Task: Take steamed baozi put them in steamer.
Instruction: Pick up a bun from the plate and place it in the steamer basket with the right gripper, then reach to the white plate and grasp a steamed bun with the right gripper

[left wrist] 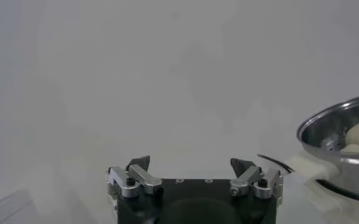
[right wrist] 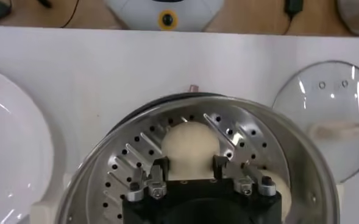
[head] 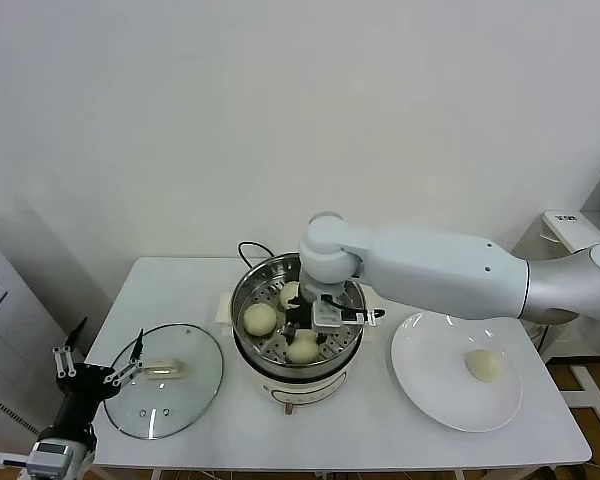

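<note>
3 smooth, cream-white baozi (head: 260, 318) sit on the perforated floor of the shiny steel steamer (head: 248, 290); a 4th lies on the white plate (head: 430, 385). The right claw (right wrist: 190, 164) straddles one bun (right wrist: 189, 143), fingers apart. The left claw (left wrist: 190, 167) idles, spread wide.

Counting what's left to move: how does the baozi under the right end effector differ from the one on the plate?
The baozi under the right end effector sits on the steamer's perforated floor, between the fingers; the plate baozi lies alone on the white plate, no end effector near. Both are round, pale cream.
</note>
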`<act>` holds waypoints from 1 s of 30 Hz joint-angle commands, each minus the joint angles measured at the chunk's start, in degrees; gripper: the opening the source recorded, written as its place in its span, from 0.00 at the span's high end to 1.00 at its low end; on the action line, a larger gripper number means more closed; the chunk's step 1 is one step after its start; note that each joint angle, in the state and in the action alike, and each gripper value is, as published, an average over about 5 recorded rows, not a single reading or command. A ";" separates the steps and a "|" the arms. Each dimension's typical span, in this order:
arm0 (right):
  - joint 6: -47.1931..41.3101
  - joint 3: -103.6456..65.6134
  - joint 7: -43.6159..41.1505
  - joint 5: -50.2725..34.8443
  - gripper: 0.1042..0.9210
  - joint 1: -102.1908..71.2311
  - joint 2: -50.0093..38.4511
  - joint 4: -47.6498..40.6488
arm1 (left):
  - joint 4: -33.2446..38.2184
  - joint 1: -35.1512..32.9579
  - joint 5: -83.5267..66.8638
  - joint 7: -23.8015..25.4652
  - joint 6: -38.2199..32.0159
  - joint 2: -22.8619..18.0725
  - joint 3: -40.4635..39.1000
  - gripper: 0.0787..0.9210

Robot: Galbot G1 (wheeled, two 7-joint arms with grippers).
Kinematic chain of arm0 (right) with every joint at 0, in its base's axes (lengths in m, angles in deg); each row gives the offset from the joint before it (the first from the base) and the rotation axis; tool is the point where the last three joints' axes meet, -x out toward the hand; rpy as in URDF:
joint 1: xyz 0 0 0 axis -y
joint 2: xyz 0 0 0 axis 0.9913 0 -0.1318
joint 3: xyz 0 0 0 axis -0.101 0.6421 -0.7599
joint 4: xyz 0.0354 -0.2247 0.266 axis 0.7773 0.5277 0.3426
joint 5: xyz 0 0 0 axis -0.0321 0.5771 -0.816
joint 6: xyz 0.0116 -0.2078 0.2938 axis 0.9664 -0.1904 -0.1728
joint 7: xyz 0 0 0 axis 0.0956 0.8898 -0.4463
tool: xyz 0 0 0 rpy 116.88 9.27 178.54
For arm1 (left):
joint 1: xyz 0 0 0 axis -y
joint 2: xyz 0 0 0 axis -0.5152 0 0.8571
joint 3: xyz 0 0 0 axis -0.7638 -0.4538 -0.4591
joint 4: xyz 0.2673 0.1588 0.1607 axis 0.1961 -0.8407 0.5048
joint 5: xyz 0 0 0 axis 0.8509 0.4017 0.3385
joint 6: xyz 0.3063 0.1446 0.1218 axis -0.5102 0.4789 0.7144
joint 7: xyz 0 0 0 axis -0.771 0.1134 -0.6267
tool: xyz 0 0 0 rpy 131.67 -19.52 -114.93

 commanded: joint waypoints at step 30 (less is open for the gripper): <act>-27.64 -23.24 -1.41 -7.43 0.12 -23.81 -34.15 -25.67 | -0.73 0.26 0.87 -0.43 0.48 2.63 -1.72 0.12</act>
